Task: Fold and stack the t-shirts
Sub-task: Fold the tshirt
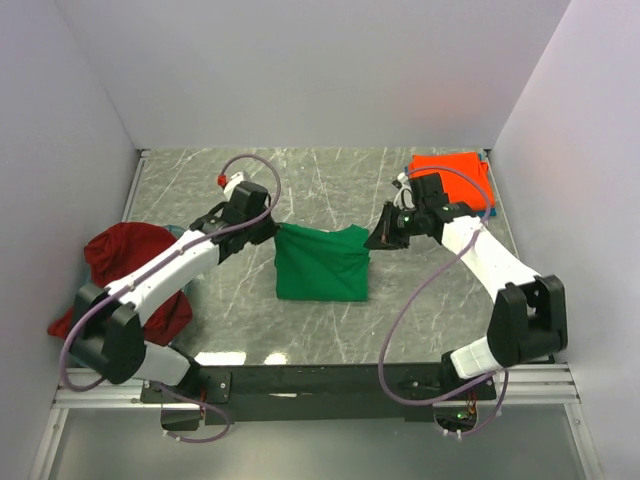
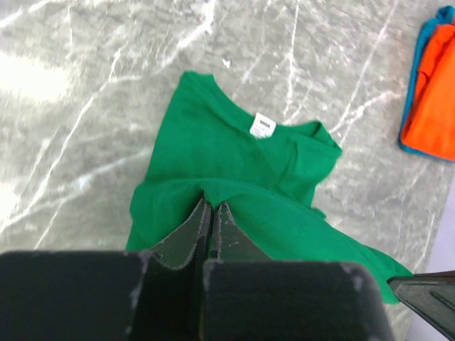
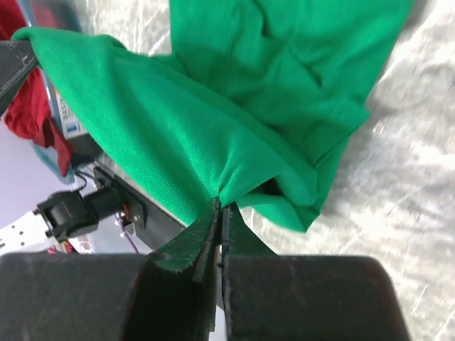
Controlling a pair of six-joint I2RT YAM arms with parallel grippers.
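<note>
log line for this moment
left gripper: shut on green t-shirt | right gripper: shut on green t-shirt | edge held between them | orange-red t-shirt: folded, far right | dark red t-shirt: bunched, left

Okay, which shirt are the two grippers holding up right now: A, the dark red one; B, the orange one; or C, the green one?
C: the left gripper and the right gripper are each pinched shut on an upper corner of the green shirt.

Left arm [image 1: 165,265] and right arm [image 1: 485,255] — white links, black joints, looping lilac cables [image 1: 383,345]; perhaps a red cap [image 1: 221,179].
</note>
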